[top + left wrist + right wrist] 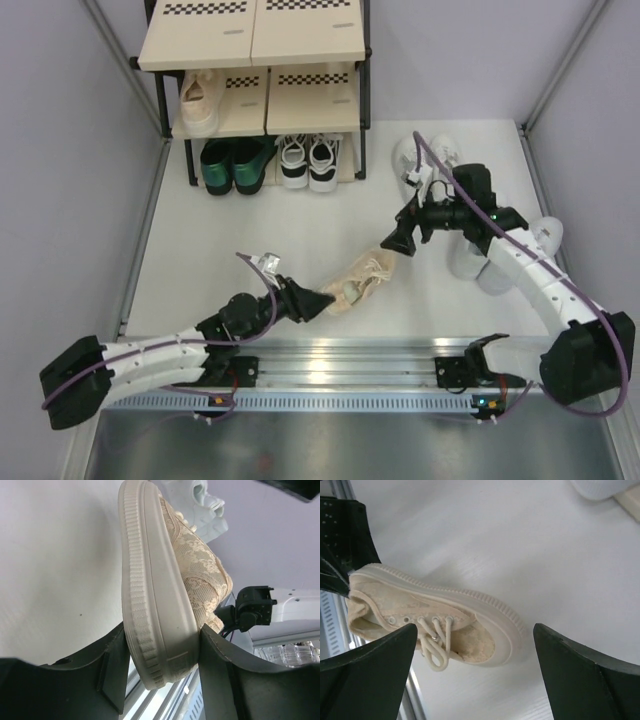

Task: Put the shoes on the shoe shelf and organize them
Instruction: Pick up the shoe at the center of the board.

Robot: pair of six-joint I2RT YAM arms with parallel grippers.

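Note:
A beige laced sneaker (362, 282) lies low over the white table, mid-front. My left gripper (318, 298) is shut on its heel end; in the left wrist view the ribbed sole (155, 580) sits clamped between both fingers (220, 655). My right gripper (400, 240) is open and empty, hovering over the sneaker's toe (490, 630) without touching it. The shoe shelf (255, 40) stands at the back. The other beige sneaker (198, 100) is on its middle tier at the left. Dark green shoes (232, 163) and black-and-white sneakers (308, 160) sit at the bottom.
Small white sneakers (425, 160) and larger white sneakers (470, 258) lie on the table at the right, partly under my right arm. A metal rail (340, 360) runs along the near edge. Grey walls close in both sides.

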